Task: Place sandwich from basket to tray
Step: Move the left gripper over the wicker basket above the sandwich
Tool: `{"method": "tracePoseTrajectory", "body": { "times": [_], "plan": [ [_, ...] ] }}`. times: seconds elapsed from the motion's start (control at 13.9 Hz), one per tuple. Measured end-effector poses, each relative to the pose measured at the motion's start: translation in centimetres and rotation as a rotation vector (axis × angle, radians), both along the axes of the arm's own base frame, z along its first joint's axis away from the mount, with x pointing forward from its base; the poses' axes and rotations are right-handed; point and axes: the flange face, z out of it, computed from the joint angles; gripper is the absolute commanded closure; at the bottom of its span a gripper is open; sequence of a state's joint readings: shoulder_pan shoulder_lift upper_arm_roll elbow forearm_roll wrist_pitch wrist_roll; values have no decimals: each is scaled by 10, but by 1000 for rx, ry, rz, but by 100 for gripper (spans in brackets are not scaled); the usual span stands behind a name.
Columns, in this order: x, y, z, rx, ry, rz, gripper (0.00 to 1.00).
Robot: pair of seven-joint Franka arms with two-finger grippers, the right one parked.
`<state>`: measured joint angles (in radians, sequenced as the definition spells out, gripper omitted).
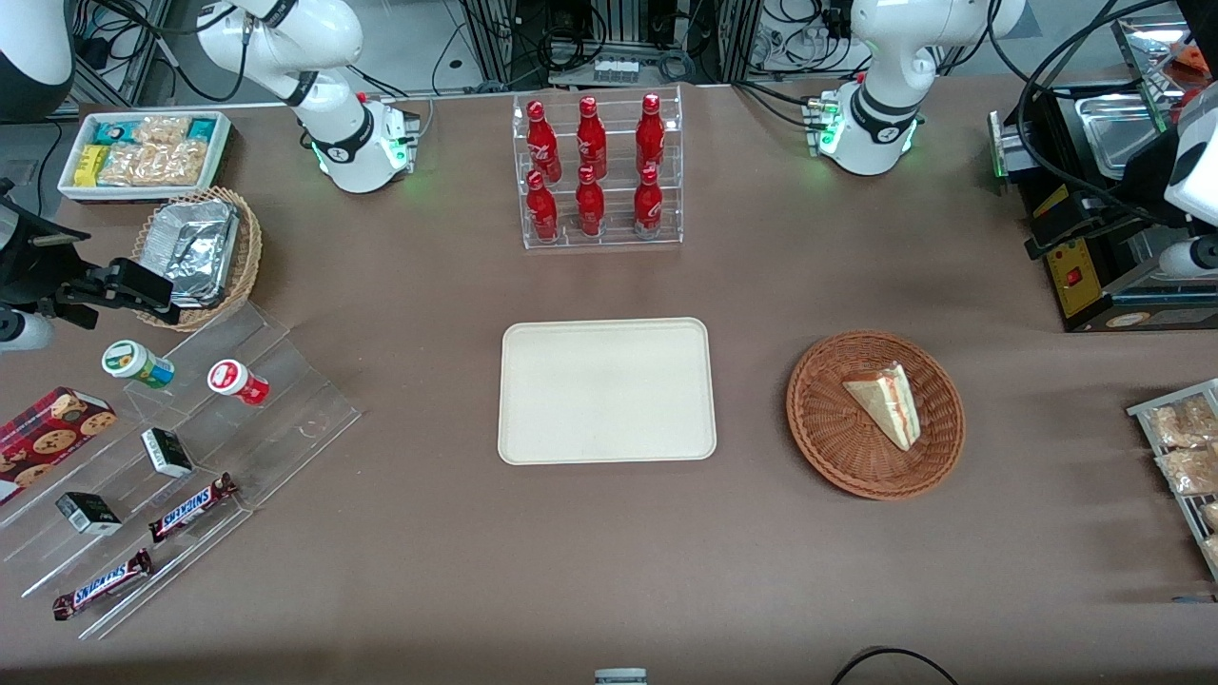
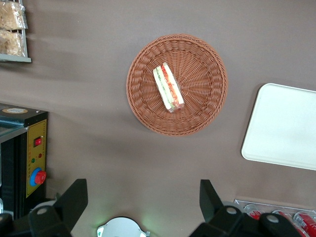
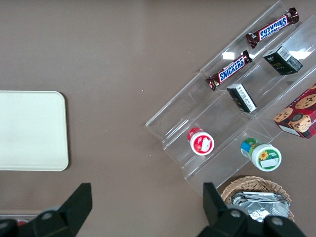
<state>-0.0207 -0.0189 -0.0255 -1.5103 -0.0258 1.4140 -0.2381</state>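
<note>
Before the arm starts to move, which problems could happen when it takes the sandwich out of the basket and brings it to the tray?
1. The sandwich lies flat on the basket's sloping weave, so the open claw, hanging high above the table, may close on it askew or squeeze out the filling.
2. The basket looks light and might lift or slide with the sandwich.
3. The tray has a low rim, so a release near an edge could let the wedge slip off.

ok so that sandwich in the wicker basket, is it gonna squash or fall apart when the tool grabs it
Probably soft: the sandwich shows pale bread around thin filling layers, so a hard squeeze may dent it. The layers look loose at the cut edge, so they could slide apart. It lies flat in the basket, so rolling seems unlikely. The tool hangs open above the table, apart from it.
</note>
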Motion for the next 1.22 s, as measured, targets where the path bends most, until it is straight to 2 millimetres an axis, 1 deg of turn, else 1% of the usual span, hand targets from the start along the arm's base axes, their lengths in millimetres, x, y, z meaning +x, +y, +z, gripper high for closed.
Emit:
{"method": "tracePoseTrajectory", "body": {
  "times": [0.29,0.43,0.72,0.93,1.08,1.22],
  "plan": [
    [0,0,-1,-1,3,-9,0],
    [1,1,-8,-3,17,-50,0],
    [6,6,-43,11,87,-69,0],
    [11,8,-82,27,95,-67,0],
    [13,8,-106,33,80,-22,0],
    [15,8,-120,38,58,30,0]
  ]
}}
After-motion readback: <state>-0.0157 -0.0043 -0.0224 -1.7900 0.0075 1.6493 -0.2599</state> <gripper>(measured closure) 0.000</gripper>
